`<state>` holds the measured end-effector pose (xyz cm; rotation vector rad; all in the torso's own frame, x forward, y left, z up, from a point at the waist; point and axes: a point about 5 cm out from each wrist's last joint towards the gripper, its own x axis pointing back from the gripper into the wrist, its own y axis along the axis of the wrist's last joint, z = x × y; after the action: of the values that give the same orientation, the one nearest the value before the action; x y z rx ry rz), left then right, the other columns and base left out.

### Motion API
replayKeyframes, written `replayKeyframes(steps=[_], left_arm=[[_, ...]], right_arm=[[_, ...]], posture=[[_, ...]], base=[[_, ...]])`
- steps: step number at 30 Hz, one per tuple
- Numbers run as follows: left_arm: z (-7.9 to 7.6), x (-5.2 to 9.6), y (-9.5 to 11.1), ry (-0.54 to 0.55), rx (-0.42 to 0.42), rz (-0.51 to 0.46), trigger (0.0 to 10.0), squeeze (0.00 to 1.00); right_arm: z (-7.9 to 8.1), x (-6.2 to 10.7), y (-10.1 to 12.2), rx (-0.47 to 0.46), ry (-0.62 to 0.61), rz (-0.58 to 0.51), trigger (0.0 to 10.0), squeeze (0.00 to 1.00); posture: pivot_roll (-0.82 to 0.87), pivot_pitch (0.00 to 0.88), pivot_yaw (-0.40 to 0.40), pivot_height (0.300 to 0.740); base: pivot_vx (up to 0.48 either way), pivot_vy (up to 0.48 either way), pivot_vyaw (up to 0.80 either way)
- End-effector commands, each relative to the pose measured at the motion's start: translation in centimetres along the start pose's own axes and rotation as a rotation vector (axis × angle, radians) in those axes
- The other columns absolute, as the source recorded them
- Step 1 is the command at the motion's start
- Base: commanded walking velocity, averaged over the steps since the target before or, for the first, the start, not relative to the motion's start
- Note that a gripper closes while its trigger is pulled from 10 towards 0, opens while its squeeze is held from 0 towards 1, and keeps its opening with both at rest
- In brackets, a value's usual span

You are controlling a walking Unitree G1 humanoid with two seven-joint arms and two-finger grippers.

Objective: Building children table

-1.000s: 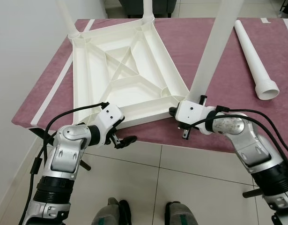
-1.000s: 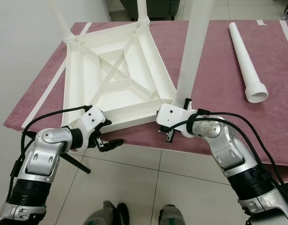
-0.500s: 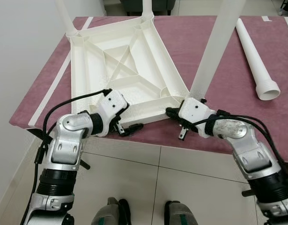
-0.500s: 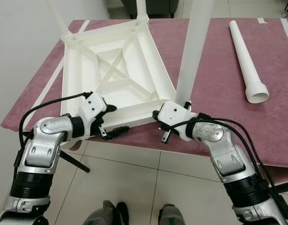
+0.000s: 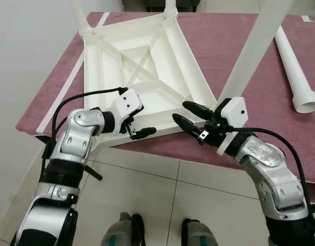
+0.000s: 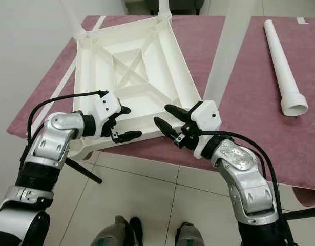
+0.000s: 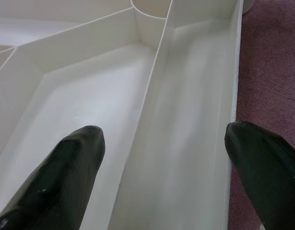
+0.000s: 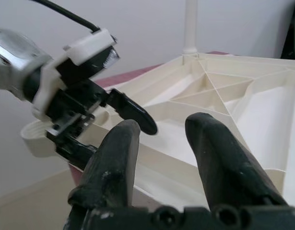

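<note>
Now right gripper (image 5: 184,114) had let go of the fitted leg (image 5: 252,48), jaws apart and empty, while left gripper (image 5: 138,123), open, straddled the upturned tabletop (image 5: 147,66) rim: 1 leg (image 5: 296,77) remained.

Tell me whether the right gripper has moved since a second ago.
Yes. The right gripper has let go of the upright leg and swung toward the tabletop's near corner, fingers open.

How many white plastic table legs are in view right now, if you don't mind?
4: two stand at the upturned white tabletop's far corners, one at its near right corner, one lies loose on the maroon cloth.
</note>
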<state>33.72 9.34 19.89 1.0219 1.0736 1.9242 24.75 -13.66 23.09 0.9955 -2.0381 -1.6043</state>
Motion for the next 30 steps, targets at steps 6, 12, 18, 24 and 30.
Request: replayKeyframes(steps=[6,12,18,24,30], left_arm=[[-1.3,-0.7,0.7,-0.159,-0.026,-0.076,10.0,0.00],[-0.6,-0.2,2.0,-0.125,-0.020,-0.160,10.0,0.00],[-1.9,-0.7,0.5,-0.183,-0.010,-0.108,10.0,0.00],[-2.0,-2.6,-0.8,-0.177,0.005,-0.038,10.0,0.00],[-1.2,-4.0,-1.3,-0.129,-0.005,0.027,4.9,0.00]], right_arm=[[0.9,1.5,0.0,-0.211,-0.153,-0.069,10.0,0.00],[0.9,2.3,-1.4,-0.326,-0.427,-0.082,10.0,0.00],[0.4,3.9,-3.0,-0.389,-0.604,-0.038,10.0,0.00],[-1.6,5.6,-3.8,-0.396,-0.825,-0.025,10.0,0.00],[-2.3,6.3,-3.7,-0.397,-0.893,-0.045,10.0,0.00]], posture=[[-0.16,0.158,0.179,0.740],[-0.17,0.157,0.187,0.740],[-0.16,0.160,0.174,0.740],[-0.17,0.166,0.178,0.740],[-0.18,0.167,0.188,0.740]], base=[[0.000,0.000,0.00],[0.000,0.000,0.00],[0.000,0.000,0.00],[0.000,0.000,0.00],[0.000,0.000,0.00]])
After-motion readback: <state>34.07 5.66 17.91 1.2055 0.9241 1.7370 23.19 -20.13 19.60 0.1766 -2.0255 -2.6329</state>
